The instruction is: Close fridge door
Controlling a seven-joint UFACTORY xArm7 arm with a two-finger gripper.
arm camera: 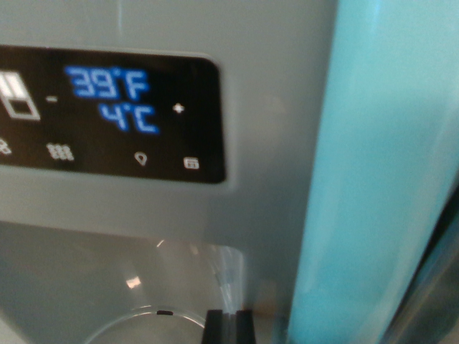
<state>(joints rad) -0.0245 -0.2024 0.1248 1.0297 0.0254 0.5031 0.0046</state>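
**Fridge door filled wrist view**

Fridge door (272, 143), grey, filled most of the frame, seen close and blurred. Black display panel (107, 115) on it read 39°F and 4°C in blue. Dispenser recess (122, 287) sat below the panel. Pale blue vertical band (380, 172) ran right of the panel. Gripper (229, 327) showed below the panel at the frame's bottom edge, jaws together.

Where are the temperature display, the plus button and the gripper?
temperature display (111, 102), wrist view, on the blue digits.
plus button (178, 109), wrist view, on the white plus sign.
gripper (229, 327), wrist view, bottom edge, on the seam between the two dark fingertips, which sit together.
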